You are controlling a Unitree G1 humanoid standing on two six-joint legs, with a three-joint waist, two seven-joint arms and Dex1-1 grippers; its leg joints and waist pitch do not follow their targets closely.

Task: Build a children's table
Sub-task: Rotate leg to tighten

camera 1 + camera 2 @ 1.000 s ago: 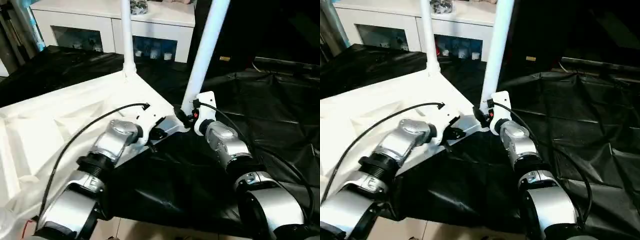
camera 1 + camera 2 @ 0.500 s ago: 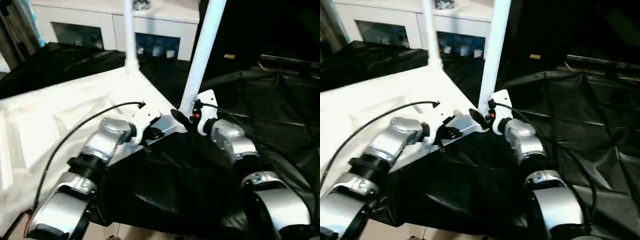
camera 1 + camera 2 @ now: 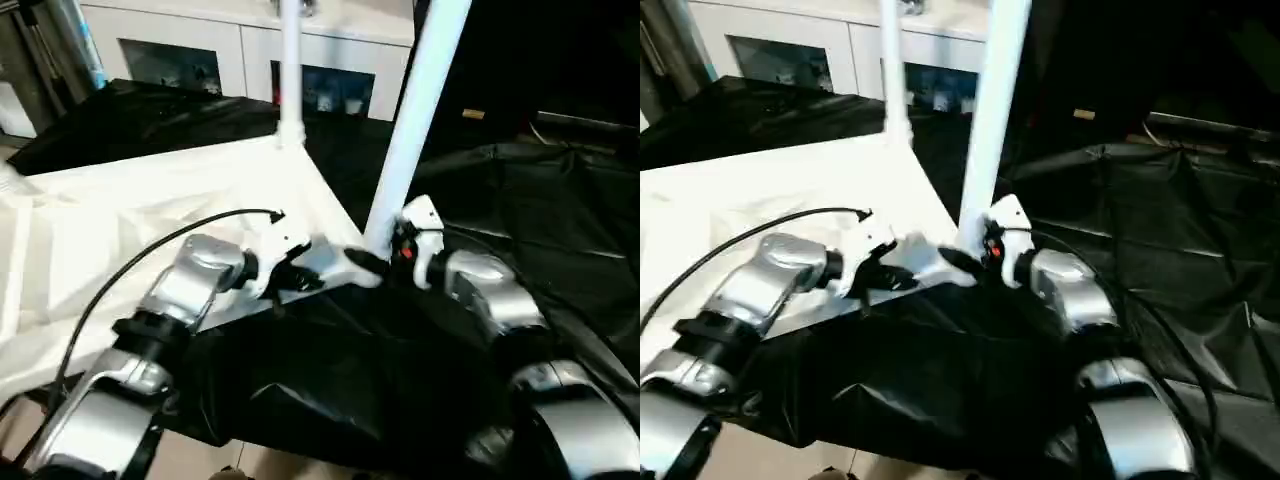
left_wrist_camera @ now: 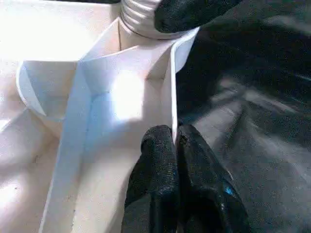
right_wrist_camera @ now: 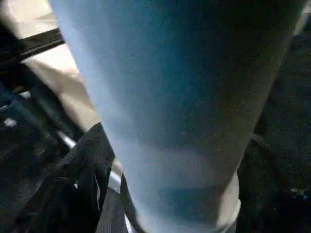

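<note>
From the head, the white table top (image 3: 150,210) lies upside down on a black sheet (image 3: 520,190), its ribbed underside facing up and its near right corner toward the robot. Two white legs stand upright from it: the near leg (image 3: 415,110) rises from the near corner socket, and the far leg (image 3: 291,70) stands at the corner behind it. Beyond the table, a white cabinet (image 3: 240,60) with glass doors runs along the back.

The left gripper (image 3: 300,272) reaches in along the table's near edge, just beside the corner. The right gripper (image 3: 375,262) sits at the foot of the near leg, with one black finger stretched across in front of the leg's base; the other finger is hidden behind the leg, so it probably straddles the leg, but contact is not clear from here.

In the left wrist view, the left gripper's two black fingers (image 4: 158,160) are pressed together with a thin upright wall of the table's rim (image 4: 172,87) pinched between their tips. Ahead lies the corner socket (image 4: 146,19), holding the ridged end of the near leg, and a black fingertip of the right gripper (image 4: 189,12) rests against that ridged end.

In the right wrist view, the near leg (image 5: 184,107) stands very close in front of the camera. Two dark fingers show beside the leg, one on each side of it.
</note>
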